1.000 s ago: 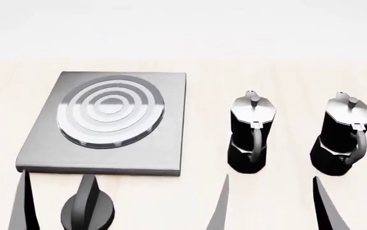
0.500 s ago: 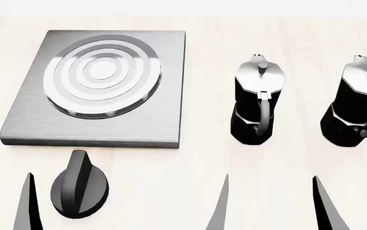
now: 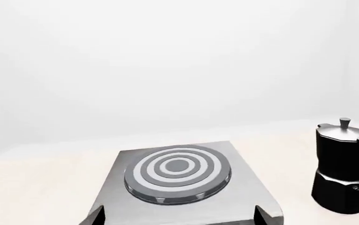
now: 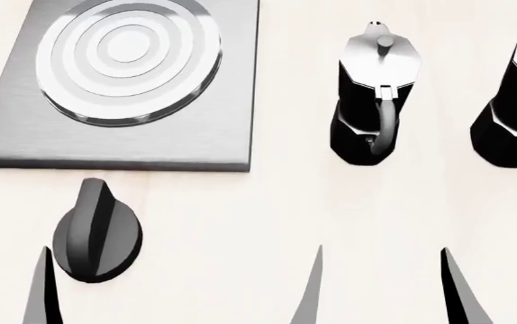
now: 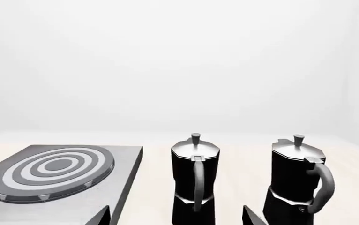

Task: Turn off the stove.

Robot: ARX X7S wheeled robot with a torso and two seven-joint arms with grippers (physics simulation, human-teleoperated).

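Observation:
The stove (image 4: 227, 131) is a grey square metal plate with a ringed round burner (image 4: 131, 57), at the head view's upper left. Its black ridged knob (image 4: 96, 233) lies on the table just in front of the plate. The left wrist view shows my left gripper (image 3: 178, 216) open, its tips wide apart short of the stove (image 3: 248, 187); the knob does not show there. One dark fingertip (image 4: 44, 283) shows just left of the knob. My right gripper (image 4: 380, 287) is open and holds nothing, in front of a moka pot.
Two black-and-silver moka pots (image 4: 371, 101) (image 4: 515, 115) stand upright right of the stove. The right wrist view has both pots (image 5: 195, 183) (image 5: 295, 180) ahead and the stove (image 5: 126, 173) beside them. One pot (image 3: 342, 173) shows in the left wrist view. The tabletop is pale wood.
The head view has tilted down: stove, knob and pots slid up the frame and the whole knob now shows. The fingertips keep their places in the frame.

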